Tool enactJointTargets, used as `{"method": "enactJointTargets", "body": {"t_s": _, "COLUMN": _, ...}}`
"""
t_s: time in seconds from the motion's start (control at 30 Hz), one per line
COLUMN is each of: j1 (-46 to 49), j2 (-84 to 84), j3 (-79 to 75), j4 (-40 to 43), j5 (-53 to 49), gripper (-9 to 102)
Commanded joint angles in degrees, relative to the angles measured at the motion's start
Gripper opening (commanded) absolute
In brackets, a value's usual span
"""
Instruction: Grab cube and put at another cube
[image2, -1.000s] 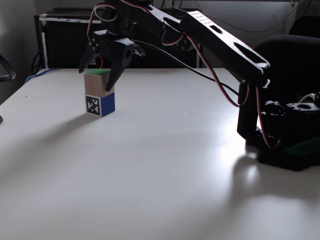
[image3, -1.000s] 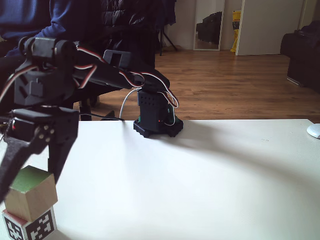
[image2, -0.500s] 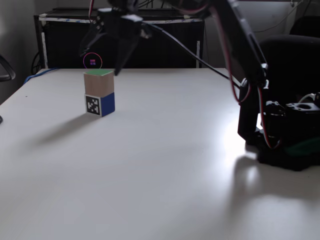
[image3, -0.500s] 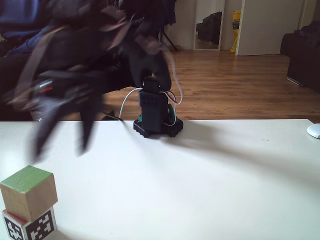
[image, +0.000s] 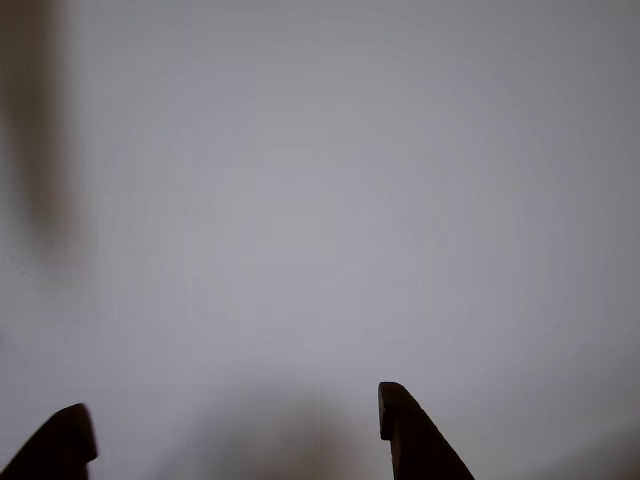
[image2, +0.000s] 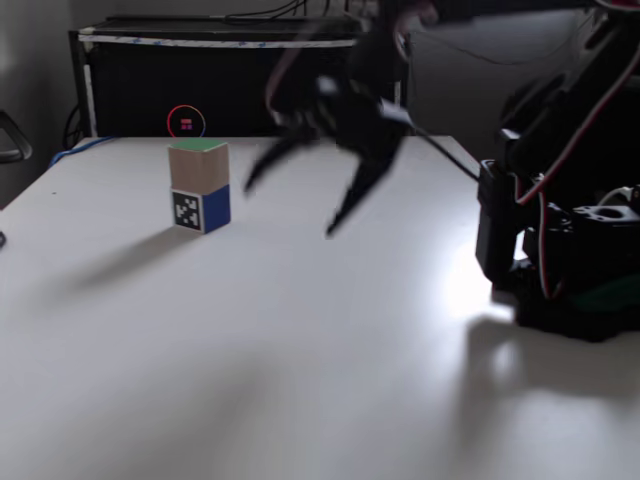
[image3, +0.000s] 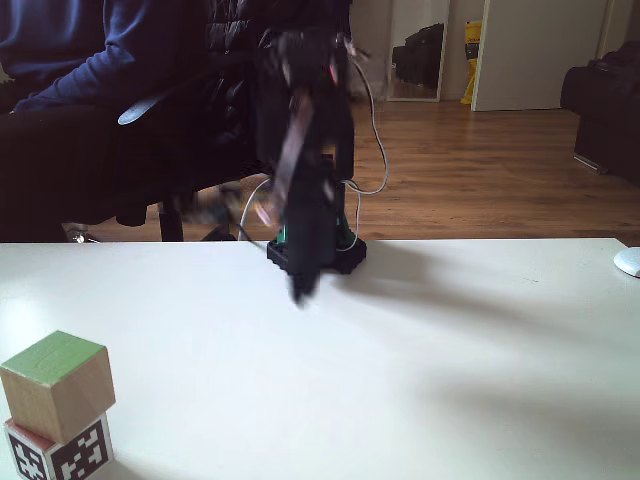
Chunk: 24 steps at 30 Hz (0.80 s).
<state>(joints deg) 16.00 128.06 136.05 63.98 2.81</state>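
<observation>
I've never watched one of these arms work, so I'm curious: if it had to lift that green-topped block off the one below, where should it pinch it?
Probably from above, fingers closing on two opposite plain wood side faces of the green-topped cube. It sits upright on the tagged cube, with flat, parallel sides exposed all round. The open gripper is off to its right in this fixed view.

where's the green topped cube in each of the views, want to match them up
Other view: the cube is not in it; the gripper fingertips hang over bare table.
A fixed view: cube at left of centre, stacked on another cube.
A fixed view: cube at bottom left, on another cube.
Shared landmark: the arm's black base.
</observation>
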Motion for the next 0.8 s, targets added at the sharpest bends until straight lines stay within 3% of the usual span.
{"method": "enactJointTargets", "body": {"t_s": 0.0, "j1": -0.4, "j2": 4.8, "j3": 6.3, "j4": -5.7, "j5": -0.1, "gripper": 35}}
{"method": "enactJointTargets", "body": {"t_s": 0.13, "j1": -1.1, "j2": 15.6, "j3": 14.9, "j4": -8.6, "j5": -1.1, "gripper": 29}}
{"method": "enactJointTargets", "body": {"t_s": 0.4, "j1": -4.7, "j2": 38.1, "j3": 29.3, "j4": -6.8, "j5": -2.8, "gripper": 16}}
{"method": "enactJointTargets", "body": {"t_s": 0.63, "j1": -5.2, "j2": 50.4, "j3": 32.9, "j4": 0.2, "j5": -4.5, "gripper": 0}}
{"method": "enactJointTargets", "body": {"t_s": 0.77, "j1": -5.0, "j2": 60.4, "j3": 35.0, "j4": 5.3, "j5": -4.2, "gripper": 0}}
